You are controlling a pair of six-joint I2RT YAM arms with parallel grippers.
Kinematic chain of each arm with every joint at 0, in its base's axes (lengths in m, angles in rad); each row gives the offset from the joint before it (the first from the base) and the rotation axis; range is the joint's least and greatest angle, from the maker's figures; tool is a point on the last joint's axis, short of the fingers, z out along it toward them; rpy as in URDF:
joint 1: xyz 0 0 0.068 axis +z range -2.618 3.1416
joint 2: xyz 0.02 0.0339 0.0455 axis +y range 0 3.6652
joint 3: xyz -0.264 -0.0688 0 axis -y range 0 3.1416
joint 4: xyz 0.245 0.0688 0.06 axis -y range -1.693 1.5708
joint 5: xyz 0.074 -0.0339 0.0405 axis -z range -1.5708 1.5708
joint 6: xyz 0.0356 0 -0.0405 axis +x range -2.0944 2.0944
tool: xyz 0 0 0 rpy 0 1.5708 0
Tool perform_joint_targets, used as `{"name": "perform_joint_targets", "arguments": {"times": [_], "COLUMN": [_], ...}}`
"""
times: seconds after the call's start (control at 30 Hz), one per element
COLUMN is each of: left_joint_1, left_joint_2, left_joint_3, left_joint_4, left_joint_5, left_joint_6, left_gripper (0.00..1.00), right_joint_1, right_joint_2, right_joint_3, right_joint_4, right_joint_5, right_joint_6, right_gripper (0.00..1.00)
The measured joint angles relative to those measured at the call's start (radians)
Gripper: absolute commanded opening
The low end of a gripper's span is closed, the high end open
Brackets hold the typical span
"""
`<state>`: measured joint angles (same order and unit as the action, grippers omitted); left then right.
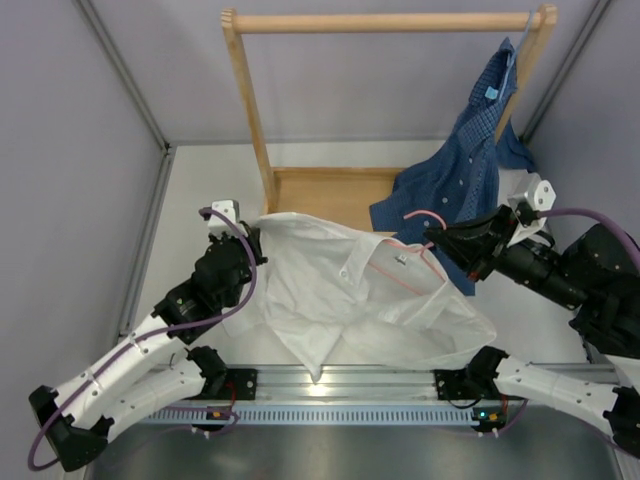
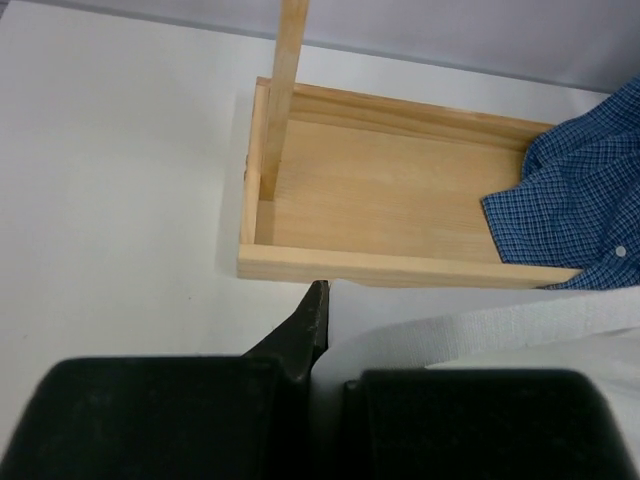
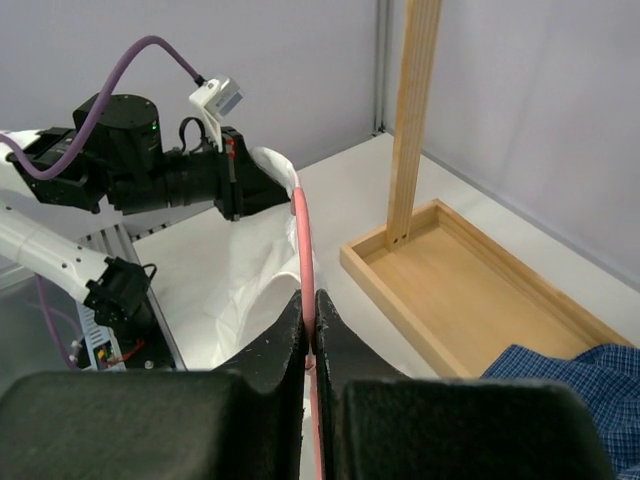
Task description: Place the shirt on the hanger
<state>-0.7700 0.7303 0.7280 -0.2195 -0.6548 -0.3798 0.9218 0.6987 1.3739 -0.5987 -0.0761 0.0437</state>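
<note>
The shirt (image 1: 330, 290) hangs rumpled between the arms, one edge clenched in the left gripper (image 1: 251, 242), while the right gripper (image 3: 313, 300) grasps the pink hanger (image 3: 303, 235), its wire pointing toward that held edge.

Top external: high at the near edge, looking down and forward over the whole table (image 1: 200, 190) to the wooden rack (image 1: 390, 22). Left wrist: low and close, peering past its own fingers (image 2: 303, 335) at the rack's base tray (image 2: 380, 190). Right wrist: close, facing left across the table toward the left arm (image 3: 140, 165). All three share the base tray and blue checked shirt (image 1: 470, 160)
</note>
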Motion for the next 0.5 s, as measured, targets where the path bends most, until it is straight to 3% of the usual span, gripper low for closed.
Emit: {"name": "perform_joint_targets", "arguments": {"times": [0.17, 0.2, 0.27, 0.37, 0.4, 0.43, 0.5], "left_joint_1": [0.001, 0.002, 0.003, 0.003, 0.003, 0.003, 0.003], "left_joint_2": [0.005, 0.011, 0.03, 0.043, 0.042, 0.042, 0.042], "left_joint_3": [0.002, 0.006, 0.019, 0.046, 0.061, 0.082, 0.142], "left_joint_4": [-0.039, -0.053, -0.078, -0.116, -0.137, -0.164, -0.225], "left_joint_5": [-0.047, -0.057, -0.065, -0.071, -0.077, -0.087, -0.1], "left_joint_6": [-0.042, -0.051, -0.061, -0.068, -0.071, -0.077, -0.079], "left_gripper": [0.0, 0.06, 0.06, 0.22, 0.3, 0.62, 0.94], "right_joint_1": [0.0, 0.0, 0.0, 0.0, 0.0, 0.0, 0.0], "right_joint_2": [0.031, 0.036, 0.044, 0.056, 0.061, 0.064, 0.072], "right_joint_3": [-0.001, -0.003, -0.006, -0.005, -0.005, -0.005, -0.005], "right_joint_4": [0.002, 0.003, 0.003, 0.006, 0.006, 0.006, 0.006], "right_joint_5": [0.015, 0.019, 0.023, 0.027, 0.029, 0.034, 0.051], "right_joint_6": [0.0, 0.0, 0.0, 0.0, 0.0, 0.0, 0.0], "right_gripper": [0.0, 0.0, 0.0, 0.0, 0.0, 0.0, 0.0]}}
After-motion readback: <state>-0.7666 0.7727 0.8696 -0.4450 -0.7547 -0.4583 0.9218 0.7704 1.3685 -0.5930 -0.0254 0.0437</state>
